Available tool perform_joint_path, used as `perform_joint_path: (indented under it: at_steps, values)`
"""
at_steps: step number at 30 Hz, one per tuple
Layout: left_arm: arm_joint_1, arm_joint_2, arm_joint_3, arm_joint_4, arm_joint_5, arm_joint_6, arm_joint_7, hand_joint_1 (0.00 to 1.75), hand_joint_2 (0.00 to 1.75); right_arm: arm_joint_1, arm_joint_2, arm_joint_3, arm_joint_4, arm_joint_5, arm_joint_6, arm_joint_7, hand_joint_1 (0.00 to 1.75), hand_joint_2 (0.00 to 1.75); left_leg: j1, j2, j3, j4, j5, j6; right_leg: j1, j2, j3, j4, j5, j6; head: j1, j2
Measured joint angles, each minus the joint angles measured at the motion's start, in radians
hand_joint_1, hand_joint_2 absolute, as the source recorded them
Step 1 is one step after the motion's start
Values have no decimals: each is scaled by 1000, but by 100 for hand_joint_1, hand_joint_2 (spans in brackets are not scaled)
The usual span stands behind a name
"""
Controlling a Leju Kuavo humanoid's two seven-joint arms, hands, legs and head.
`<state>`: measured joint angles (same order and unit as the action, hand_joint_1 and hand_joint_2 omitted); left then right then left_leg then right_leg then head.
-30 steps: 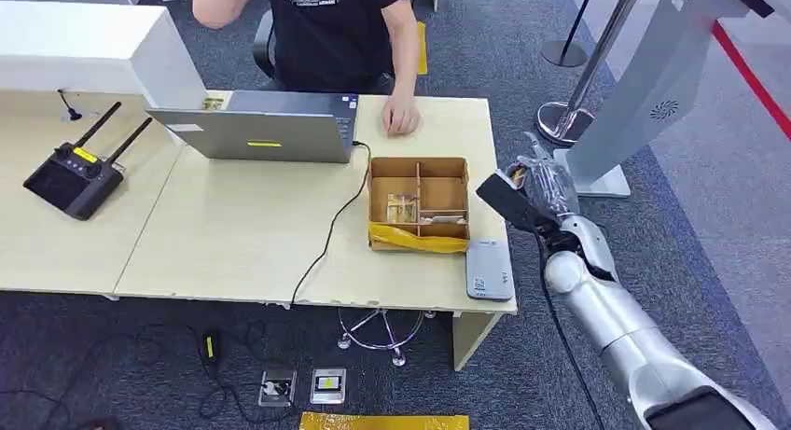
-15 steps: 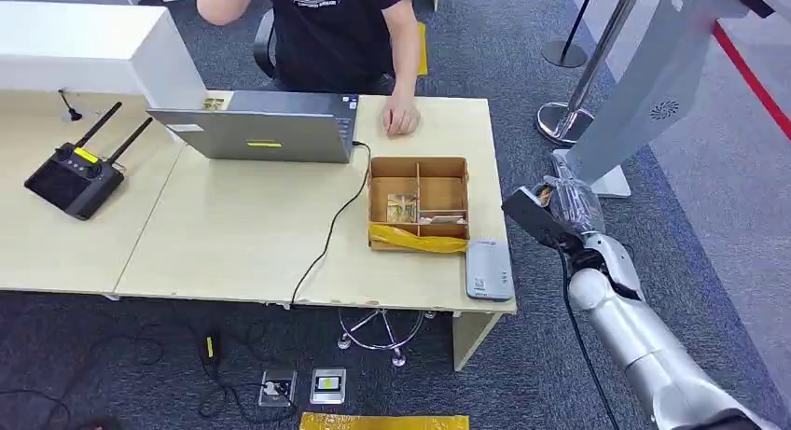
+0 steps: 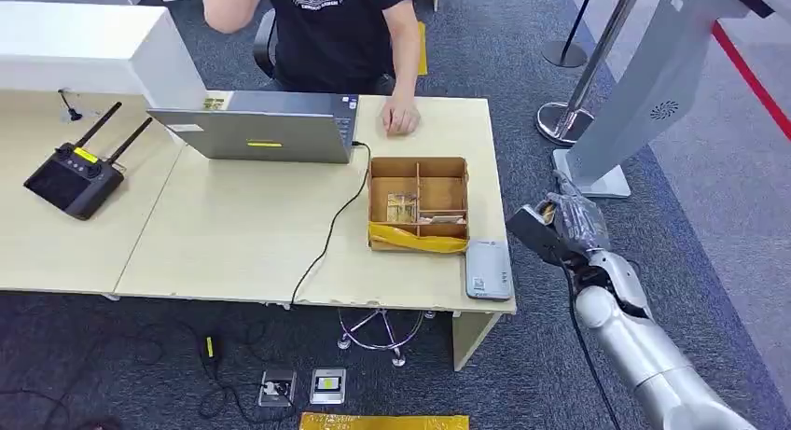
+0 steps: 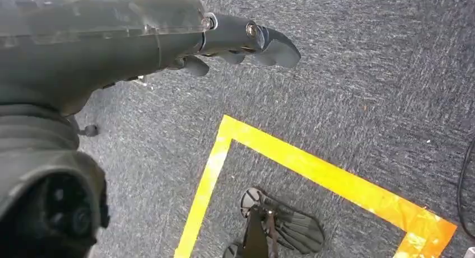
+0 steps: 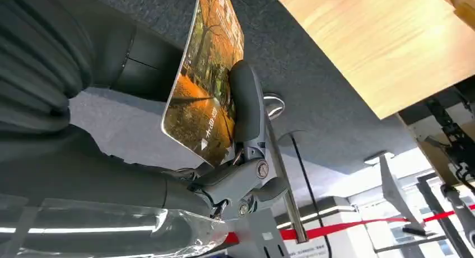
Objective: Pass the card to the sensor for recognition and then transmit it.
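Our right hand (image 3: 571, 221) pinched the card (image 5: 204, 79) flat between thumb and fingers—face free for the reader (image 3: 489, 270) beside it, likely.

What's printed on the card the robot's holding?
The card carries an orange-brown picture of autumn trees; the right wrist view shows it best.

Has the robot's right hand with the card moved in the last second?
Yes. The right hand, gripping the card, has moved away from the cardboard box, out past the table edge, and back toward the robot's body.
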<state>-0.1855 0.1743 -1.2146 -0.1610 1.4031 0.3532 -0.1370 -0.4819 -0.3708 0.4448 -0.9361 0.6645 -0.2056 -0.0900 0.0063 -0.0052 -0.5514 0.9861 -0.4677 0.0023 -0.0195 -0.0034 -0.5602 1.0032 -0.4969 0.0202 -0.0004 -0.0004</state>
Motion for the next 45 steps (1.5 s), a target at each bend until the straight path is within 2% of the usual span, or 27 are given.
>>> perform_joint_path:
  at_steps: [9, 17, 33, 45]
  values:
    - [0, 0, 2, 0, 0, 3, 1, 0, 0, 49, 2, 11, -66, 17, 31, 11, 175, 175, 0, 0, 0, 0, 0, 0, 0, 0, 0, 0, 0, 0, 0, 0]
    - [0, 0, 10, 0, -10, -10, 1, 0, 0, 71, 8, 47, -135, 27, 64, 49, 175, 175, 0, 0, 0, 0, 0, 0, 0, 0, 0, 0, 0, 0, 0, 0]
    - [0, 3, 10, 0, -27, -22, 1, 0, 0, 74, 20, 79, -143, 4, 67, 68, 175, 175, 0, 0, 0, 0, 0, 0, 0, 0, 0, 0, 0, 0, 0, 0]
    - [-1, 3, 10, 0, -29, -27, 2, 0, 0, 37, 50, 100, -109, -19, 59, 64, 175, 175, 0, 0, 0, 0, 0, 0, 0, 0, 0, 0, 0, 0, 0, 0]
